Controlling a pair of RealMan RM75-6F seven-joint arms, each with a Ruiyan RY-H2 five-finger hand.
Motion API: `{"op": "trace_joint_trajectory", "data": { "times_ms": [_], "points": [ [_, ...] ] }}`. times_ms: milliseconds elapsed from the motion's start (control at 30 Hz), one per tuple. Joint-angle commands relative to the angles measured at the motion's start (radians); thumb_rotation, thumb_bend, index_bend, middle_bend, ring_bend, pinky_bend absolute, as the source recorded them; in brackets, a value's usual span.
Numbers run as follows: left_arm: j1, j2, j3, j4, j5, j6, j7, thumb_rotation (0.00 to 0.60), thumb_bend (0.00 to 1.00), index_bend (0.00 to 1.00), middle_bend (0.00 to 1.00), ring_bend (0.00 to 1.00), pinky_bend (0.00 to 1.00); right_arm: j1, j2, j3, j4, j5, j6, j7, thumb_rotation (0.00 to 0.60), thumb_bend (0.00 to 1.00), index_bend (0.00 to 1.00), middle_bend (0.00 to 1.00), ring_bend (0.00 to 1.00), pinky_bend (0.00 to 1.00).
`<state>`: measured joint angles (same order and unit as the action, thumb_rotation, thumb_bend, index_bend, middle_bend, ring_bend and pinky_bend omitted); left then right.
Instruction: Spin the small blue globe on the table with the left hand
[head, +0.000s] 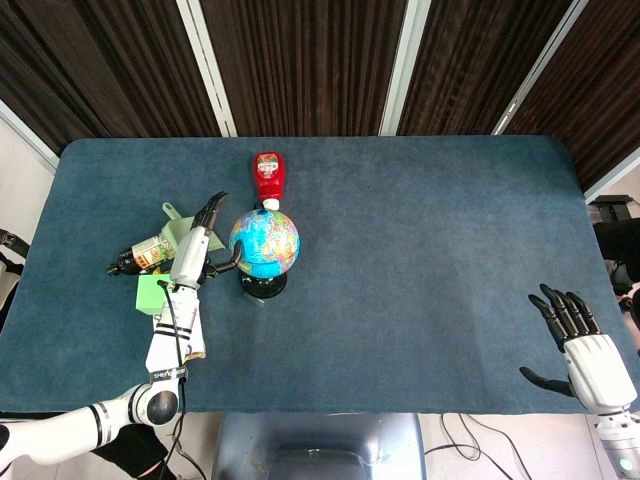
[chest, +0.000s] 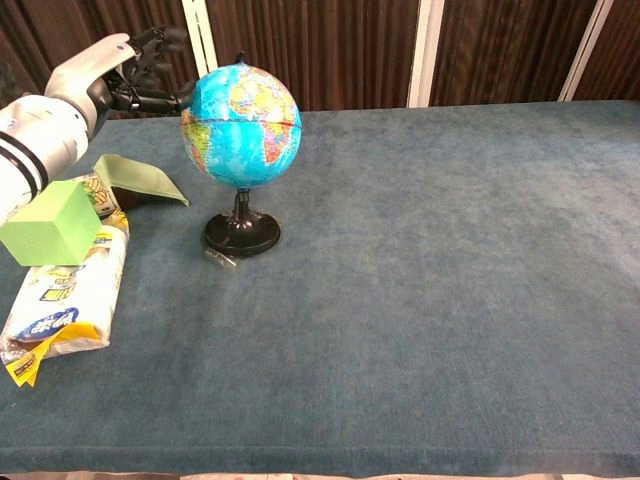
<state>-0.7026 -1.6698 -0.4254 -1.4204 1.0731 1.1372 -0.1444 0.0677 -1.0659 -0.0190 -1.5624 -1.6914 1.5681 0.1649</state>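
Note:
The small blue globe (chest: 243, 112) stands on its black round base (chest: 241, 235) at the left middle of the table; the head view shows the globe (head: 265, 243) just below the ketchup bottle. My left hand (chest: 125, 80) hovers at the globe's upper left with fingers spread, and its thumb tip is at the globe's left edge. In the head view, this left hand (head: 200, 245) lies just left of the ball and holds nothing. My right hand (head: 575, 335) is open over the table's near right corner, far from the globe.
A red ketchup bottle (head: 268, 178) lies behind the globe. To its left are a pale green dustpan (chest: 140, 177), a green cube (chest: 50, 222), a dark bottle (head: 140, 255) and a snack bag (chest: 60, 290). The blue table cloth (chest: 450, 260) spreads to the right.

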Motion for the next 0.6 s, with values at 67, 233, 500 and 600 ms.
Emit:
{"op": "trace_joint_trajectory", "data": {
  "times_ms": [67,233,500,600],
  "points": [
    [0.002,0.002,0.000,0.003,-0.003,-0.004,-0.009,0.596,0.34,0.00,0.00,0.00,0.00,-0.001,0.000,0.001,0.000,0.001,0.001,0.000,0.600,0.03,0.00,0.00,0.00,0.00],
    [-0.011,-0.006,-0.009,0.033,-0.014,-0.021,-0.016,0.598,0.34,0.00,0.00,0.00,0.00,-0.002,0.000,0.001,-0.001,0.001,0.002,0.000,0.600,0.03,0.00,0.00,0.00,0.00],
    [-0.062,-0.037,-0.041,0.138,-0.045,-0.063,-0.012,0.594,0.35,0.00,0.00,0.00,0.00,-0.003,0.000,0.002,-0.001,0.000,0.005,-0.001,0.600,0.03,0.00,0.00,0.00,0.00],
    [-0.057,-0.033,-0.040,0.141,-0.038,-0.052,-0.015,0.596,0.36,0.00,0.00,0.00,0.00,-0.003,0.000,0.001,-0.001,-0.001,0.005,-0.002,0.600,0.03,0.00,0.00,0.00,0.00]
  ]
}}
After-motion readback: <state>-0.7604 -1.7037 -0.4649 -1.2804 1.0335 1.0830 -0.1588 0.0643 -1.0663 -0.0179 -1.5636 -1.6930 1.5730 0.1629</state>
